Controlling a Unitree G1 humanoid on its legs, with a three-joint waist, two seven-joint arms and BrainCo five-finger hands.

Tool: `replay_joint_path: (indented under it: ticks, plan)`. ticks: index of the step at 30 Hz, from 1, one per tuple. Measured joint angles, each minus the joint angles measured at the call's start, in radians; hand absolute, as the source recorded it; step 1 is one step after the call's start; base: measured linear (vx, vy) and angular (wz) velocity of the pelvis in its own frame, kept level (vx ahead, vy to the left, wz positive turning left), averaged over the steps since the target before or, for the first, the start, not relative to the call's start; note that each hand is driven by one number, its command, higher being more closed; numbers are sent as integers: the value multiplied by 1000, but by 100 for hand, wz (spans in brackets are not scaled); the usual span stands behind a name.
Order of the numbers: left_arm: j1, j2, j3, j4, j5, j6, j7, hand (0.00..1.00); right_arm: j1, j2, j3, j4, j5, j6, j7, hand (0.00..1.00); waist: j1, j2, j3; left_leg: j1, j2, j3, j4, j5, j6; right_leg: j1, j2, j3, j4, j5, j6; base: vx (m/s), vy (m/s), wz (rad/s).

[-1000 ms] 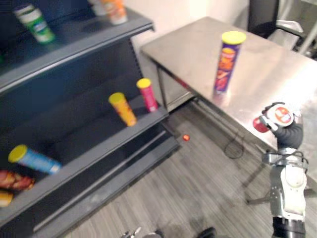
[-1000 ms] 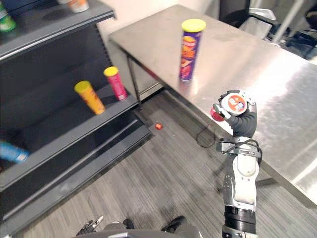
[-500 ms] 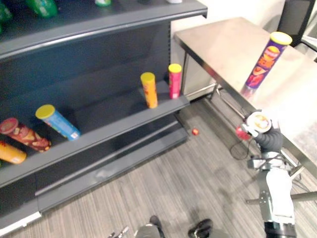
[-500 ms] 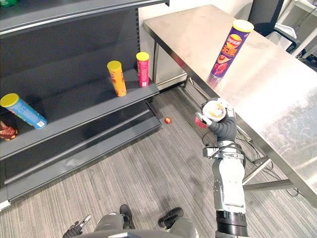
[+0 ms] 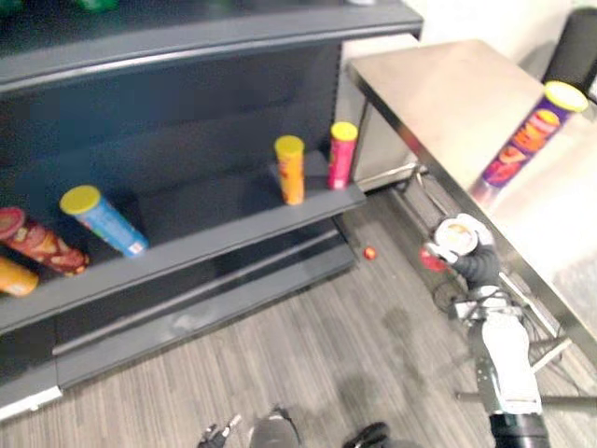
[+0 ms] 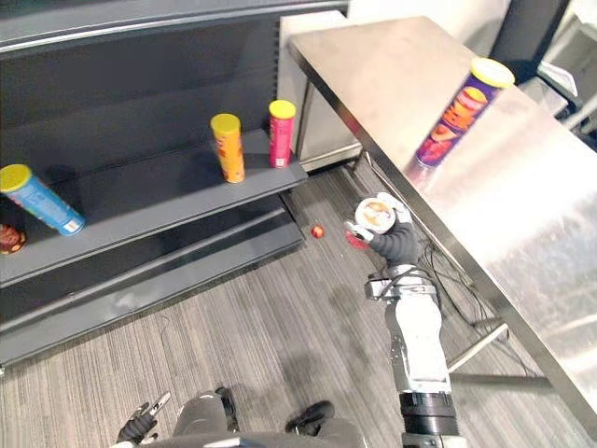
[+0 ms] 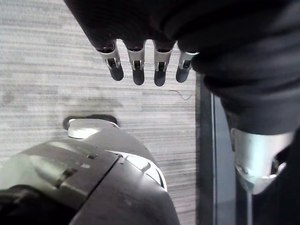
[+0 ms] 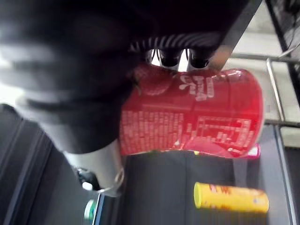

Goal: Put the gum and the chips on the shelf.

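Purple chips can (image 6: 459, 112) stands on the steel tabletop (image 6: 392, 65); orange can (image 6: 228, 147), pink can (image 6: 281, 133), blue can (image 6: 41, 198) line the shelf (image 6: 149, 201).

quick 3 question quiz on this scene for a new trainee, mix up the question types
1. True or false: the purple chips can stands on the steel table.
2. What is the right hand holding? A) a red canister B) a blue can C) nothing
3. Fill in: the orange can and the pink can stand upright on the ____.

Key: 1 true; 2 A; 3 shelf
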State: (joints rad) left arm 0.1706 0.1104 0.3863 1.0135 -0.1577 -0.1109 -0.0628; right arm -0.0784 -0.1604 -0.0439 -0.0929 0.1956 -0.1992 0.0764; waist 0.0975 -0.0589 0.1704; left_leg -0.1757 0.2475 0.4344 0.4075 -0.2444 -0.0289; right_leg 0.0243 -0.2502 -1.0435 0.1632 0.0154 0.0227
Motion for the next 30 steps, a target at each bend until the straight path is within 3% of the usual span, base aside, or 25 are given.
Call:
replay_joint_path:
  ticks: [1,2,3,4,5,6,8,12,13,14,15,17,20,24,26,30]
  plan:
    - [-1,1,-6,0,-16,0,1,0,-11,0,22,0,-2,0,2,100,-1,1,0,-14,-15,-33,-3,-22,10,-4,-16,11,25,5,8,22,263,73]
    - [-5,1,-29,-2,-34,-1,7,0,-11,0,35,4,-12,6,10,100,0,4,2,-11,-52,-82,-27,-29,23,-40,-73,124,148,15,-7,34,244,90]
    - [-5,0,-51,-4,-35,-1,12,0,-11,-3,37,5,-22,9,16,100,-6,14,6,-7,-68,-111,-31,-29,37,-80,-97,230,228,16,-47,54,219,90]
    - [-8,4,-75,-4,-35,-3,16,0,-7,-5,38,6,-23,9,20,100,-12,29,11,-9,-71,-140,-32,-31,43,-121,-86,372,270,-5,-51,75,182,127]
    - [-18,19,-120,0,-34,-6,19,0,15,-7,51,5,-27,11,34,100,-18,41,18,1,-93,-222,-61,-22,59,-163,12,681,253,-76,12,80,146,153]
    - [-21,26,-127,4,-33,-11,20,0,30,-8,57,3,-31,12,42,100,-19,37,16,16,-119,-261,-87,-10,66,-173,44,781,234,-94,23,91,95,162]
    - [-19,28,-135,21,-19,-12,21,0,52,-8,66,-16,-31,12,52,100,-40,33,16,51,-177,-352,-110,-1,73,-188,62,865,200,-96,26,173,19,164]
    - [-22,38,-165,42,-15,-12,22,0,65,-11,75,-24,-31,12,66,100,-49,28,16,93,-232,-485,-124,1,64,-266,110,1004,166,-91,33,225,-97,136]
    - [-22,47,-176,52,-16,-12,22,0,76,-11,75,-35,-31,12,68,100,-63,11,8,97,-253,-525,-123,-2,47,-279,112,1068,143,-71,62,216,-183,151]
    - [-21,49,-180,60,-16,-12,22,0,86,-11,75,-48,-31,12,69,100,-68,9,8,98,-264,-542,-120,-6,39,-281,105,1090,127,-58,82,176,-210,137]
    - [-23,44,-181,66,-17,-10,26,0,99,-18,74,-71,-31,11,73,100,-72,5,8,107,-265,-570,-109,-16,16,-256,100,1098,119,-88,118,238,-288,84]
    - [-10,8,-173,68,-20,-10,26,0,103,-23,75,-91,-28,11,81,100,-66,30,7,109,-229,-582,-129,4,-29,-222,118,1044,87,-95,105,218,-301,50]
    - [-19,4,-161,72,-22,-10,17,0,127,-25,47,-105,-16,11,84,100,-82,33,6,111,-190,-589,-196,44,-71,-208,134,964,80,-111,79,99,-224,60]
    - [-20,6,-152,72,-19,-10,16,0,156,-22,26,-107,13,11,86,100,-98,31,5,112,-178,-557,-287,121,-76,-177,121,881,28,-113,70,14,-105,65]
    - [-19,5,-152,72,-13,-10,17,0,180,-17,14,-107,13,11,82,100,-100,33,3,114,-179,-438,-337,172,-66,-151,104,834,-7,-107,61,-49,0,58]
    - [-14,2,-152,73,22,-7,22,0,206,-5,13,-107,10,11,73,100,-100,39,-4,131,-163,-356,-390,187,-52,-124,116,808,-51,-78,65,-100,39,9]
